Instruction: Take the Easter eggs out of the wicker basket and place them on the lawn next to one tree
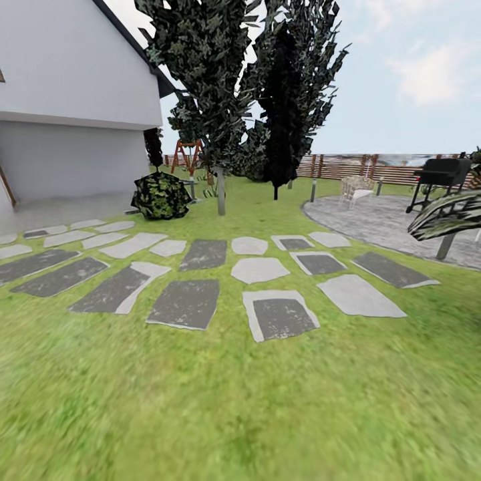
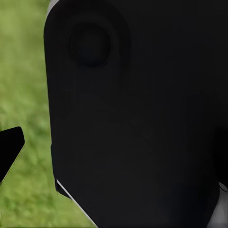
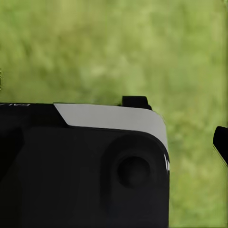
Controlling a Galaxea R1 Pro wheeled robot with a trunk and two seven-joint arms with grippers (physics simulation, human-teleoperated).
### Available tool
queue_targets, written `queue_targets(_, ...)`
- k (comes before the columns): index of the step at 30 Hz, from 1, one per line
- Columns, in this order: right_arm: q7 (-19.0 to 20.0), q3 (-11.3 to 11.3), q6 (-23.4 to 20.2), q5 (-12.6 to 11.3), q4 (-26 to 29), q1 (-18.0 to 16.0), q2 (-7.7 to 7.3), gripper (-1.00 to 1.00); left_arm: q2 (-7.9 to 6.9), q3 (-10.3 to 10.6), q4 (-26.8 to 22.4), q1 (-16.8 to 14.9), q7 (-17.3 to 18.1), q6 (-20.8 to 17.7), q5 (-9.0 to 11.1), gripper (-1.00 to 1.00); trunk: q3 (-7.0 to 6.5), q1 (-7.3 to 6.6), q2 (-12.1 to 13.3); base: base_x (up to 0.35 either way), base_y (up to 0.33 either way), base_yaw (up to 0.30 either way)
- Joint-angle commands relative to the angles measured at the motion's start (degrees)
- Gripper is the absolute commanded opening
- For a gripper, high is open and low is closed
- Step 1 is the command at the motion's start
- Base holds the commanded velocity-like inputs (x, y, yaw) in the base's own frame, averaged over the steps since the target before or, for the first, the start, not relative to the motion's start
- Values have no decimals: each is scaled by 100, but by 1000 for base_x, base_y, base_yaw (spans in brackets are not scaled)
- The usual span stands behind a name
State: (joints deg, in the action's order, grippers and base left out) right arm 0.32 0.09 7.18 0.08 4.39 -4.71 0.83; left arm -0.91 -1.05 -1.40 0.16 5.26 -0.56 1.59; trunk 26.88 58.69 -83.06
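Note:
The lawn (image 1: 240,414) of short mottled green grass spreads out in front of me in the head view. A tree (image 1: 220,190) with a straight grey trunk and a dark leafy crown stands beyond the stepping stones, left of centre. The Easter eggs and the wicker basket are out of view. In the left wrist view one dark fingertip (image 2: 10,151) shows over grass beside a large black robot part (image 2: 133,118). The right wrist view has a dark fingertip (image 3: 221,142) at its edge, above blurred grass. Neither view shows how the jaws stand.
Grey stepping stones (image 1: 187,302) cross the lawn. A white house (image 1: 67,100) stands at left with a dark bush (image 1: 160,197) by it. A narrow dark cypress-like tree (image 1: 280,107), a slatted fence (image 1: 387,170), a paved patio (image 1: 381,220), a white chair (image 1: 356,190) and a black grill (image 1: 441,175) lie beyond.

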Motion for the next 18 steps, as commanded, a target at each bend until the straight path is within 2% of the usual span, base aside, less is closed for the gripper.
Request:
queue_targets(1, 3, -1, 20, 1, -3, -3, 2, 100, -1, -10, -9, 2, 21, -6, 17, 100, 5, 3, -2, 331, 0, 0)
queue_targets(18, 3, -1, 20, 1, -12, -3, -4, 100, -15, -9, -95, 2, 27, 3, 17, 100, 5, 3, -2, 331, 0, 0)
